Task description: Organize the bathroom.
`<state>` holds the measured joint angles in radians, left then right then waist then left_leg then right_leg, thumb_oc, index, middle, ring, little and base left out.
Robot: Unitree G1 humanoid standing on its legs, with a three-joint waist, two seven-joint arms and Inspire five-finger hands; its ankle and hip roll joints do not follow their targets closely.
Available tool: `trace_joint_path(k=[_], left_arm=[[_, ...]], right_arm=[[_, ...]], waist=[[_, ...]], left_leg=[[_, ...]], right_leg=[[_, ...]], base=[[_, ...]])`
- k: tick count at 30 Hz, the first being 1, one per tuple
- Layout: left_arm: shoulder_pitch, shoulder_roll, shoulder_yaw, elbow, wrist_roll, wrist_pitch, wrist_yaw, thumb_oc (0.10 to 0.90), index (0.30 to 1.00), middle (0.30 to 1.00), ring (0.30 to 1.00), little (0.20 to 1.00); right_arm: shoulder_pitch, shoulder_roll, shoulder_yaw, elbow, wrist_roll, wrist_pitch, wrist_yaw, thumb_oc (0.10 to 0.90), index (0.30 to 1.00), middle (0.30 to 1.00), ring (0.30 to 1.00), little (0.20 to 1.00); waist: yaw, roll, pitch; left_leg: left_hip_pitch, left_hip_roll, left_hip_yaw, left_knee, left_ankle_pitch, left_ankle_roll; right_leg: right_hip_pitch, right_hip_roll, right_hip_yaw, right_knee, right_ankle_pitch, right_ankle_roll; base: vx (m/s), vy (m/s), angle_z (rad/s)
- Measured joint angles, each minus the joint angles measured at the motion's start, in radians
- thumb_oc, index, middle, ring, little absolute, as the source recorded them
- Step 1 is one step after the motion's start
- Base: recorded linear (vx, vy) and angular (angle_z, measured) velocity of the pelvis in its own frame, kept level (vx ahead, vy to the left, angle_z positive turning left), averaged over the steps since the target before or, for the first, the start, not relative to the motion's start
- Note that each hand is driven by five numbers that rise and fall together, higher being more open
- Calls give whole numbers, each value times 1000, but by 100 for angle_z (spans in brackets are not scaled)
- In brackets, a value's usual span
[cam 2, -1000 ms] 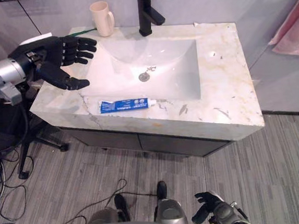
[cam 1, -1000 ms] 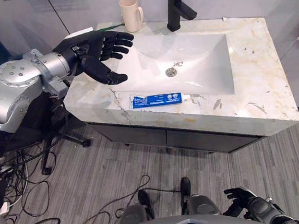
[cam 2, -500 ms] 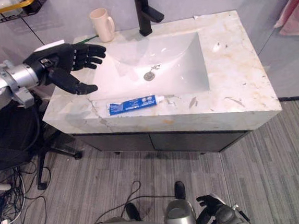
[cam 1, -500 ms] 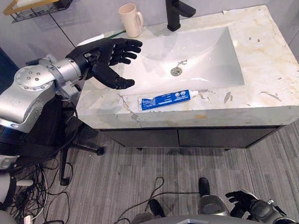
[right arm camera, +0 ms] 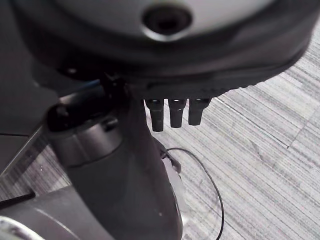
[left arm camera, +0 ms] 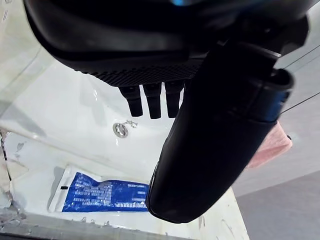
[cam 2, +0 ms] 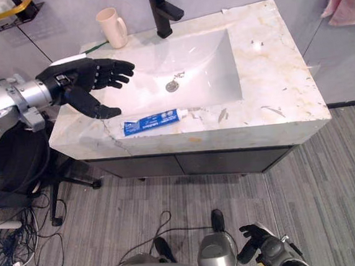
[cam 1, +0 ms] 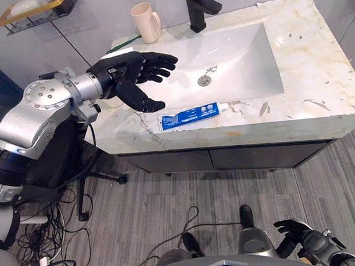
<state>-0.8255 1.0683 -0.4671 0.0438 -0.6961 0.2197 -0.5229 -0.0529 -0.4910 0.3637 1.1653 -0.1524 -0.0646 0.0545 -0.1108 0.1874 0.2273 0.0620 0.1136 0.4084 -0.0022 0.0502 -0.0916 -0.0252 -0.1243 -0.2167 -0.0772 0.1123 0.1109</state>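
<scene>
Left hand (cam 1: 132, 78) now nearer toothpaste tube (cam 1: 188, 116), open.

Left hand (cam 2: 80, 82) open above counter (cam 2: 272, 81) — toothpaste tube (cam 2: 153, 121) just beside.

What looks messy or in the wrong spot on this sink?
The blue toothpaste tube lies flat on the marble counter's front edge, not put away. The cream mug stands upright at the back. The left hand hovers open near the tube.

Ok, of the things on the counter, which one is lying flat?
The blue toothpaste tube on the front rim, just past the open left hand. The cream mug stands upright at the back.
</scene>
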Motion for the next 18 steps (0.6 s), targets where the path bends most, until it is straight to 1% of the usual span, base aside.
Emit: trace_joint_path(k=[3,6,14,18], left_arm=[[-1,4,-74,-6,1,27,-34,800,900,900,900,900],[0,4,-112,-5,2,28,-54,800,900,900,900,900],[0,4,-112,-7,41,24,-51,800,900,900,900,900],[4,2,-111,-18,49,21,-44,800,900,900,900,900]], right_arm=[[-21,0,0,5,2,-1,-6,800,900,900,900,900],[-38,0,1,13,2,0,-6,800,900,900,900,900],[-44,15,0,11,2,-1,-17,800,900,900,900,900],[-34,19,0,12,2,-1,-16,800,900,900,900,900]], waist=[[12,-7,5],[26,-7,5],[28,-9,6],[25,-8,5]], left_leg=[[-6,0,-2,5,0,0],[-15,0,-2,21,1,-1],[-18,-5,-4,38,2,-3],[-21,-13,-3,31,1,-4]], right_leg=[[-3,4,-5,0,1,-2],[-6,-1,-5,3,1,-2],[-3,-14,0,5,1,-2],[-21,-16,4,8,1,-2]], base=[[-26,-18,2],[0,0,0],[-4,1,0],[-4,5,-3]])
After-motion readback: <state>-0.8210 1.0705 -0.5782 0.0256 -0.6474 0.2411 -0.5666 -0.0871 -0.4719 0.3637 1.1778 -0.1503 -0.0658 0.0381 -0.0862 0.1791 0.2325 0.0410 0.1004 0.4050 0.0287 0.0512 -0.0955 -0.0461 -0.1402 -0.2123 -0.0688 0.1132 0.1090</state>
